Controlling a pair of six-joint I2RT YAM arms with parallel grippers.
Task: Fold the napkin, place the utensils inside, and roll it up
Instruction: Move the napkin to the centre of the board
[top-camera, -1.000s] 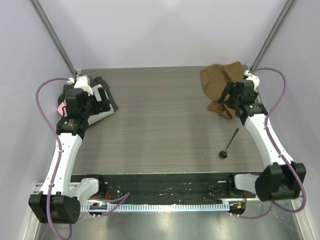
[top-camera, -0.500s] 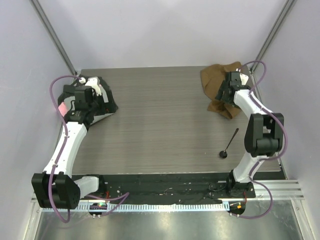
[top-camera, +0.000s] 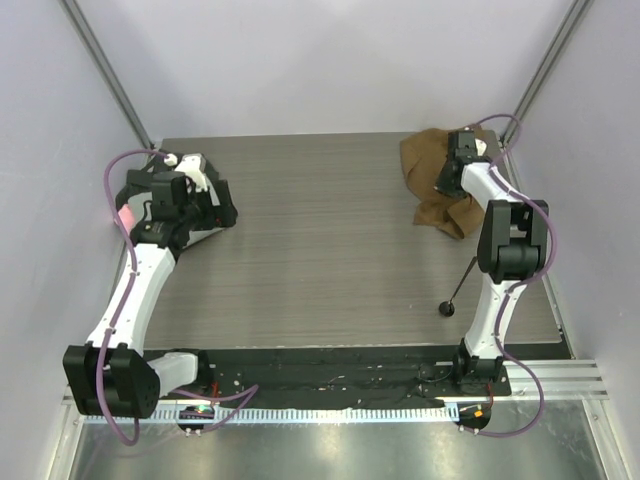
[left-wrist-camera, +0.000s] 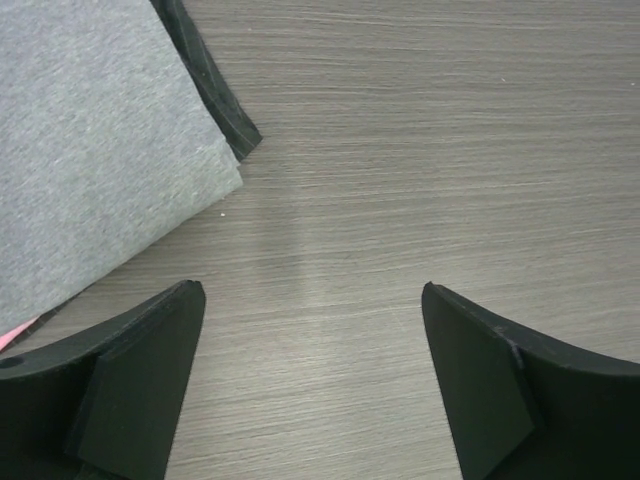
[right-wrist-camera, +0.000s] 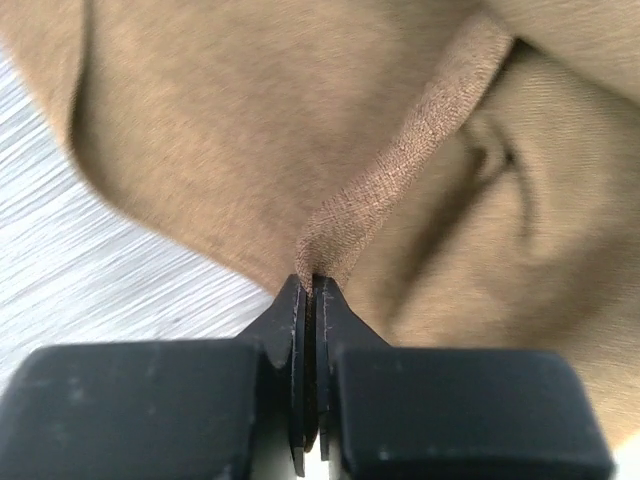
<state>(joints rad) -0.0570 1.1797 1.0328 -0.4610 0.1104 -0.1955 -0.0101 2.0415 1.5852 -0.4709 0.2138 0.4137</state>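
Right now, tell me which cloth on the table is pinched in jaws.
The brown napkin, far right: the right arm's jaws are shut on a fold of it. The grey cloth and black cloths, far left, lie ungripped.

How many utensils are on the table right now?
1. The black utensil lies on the table toward its right near side, apart from the napkin at the far right corner. More could be hidden under the crumpled napkin.
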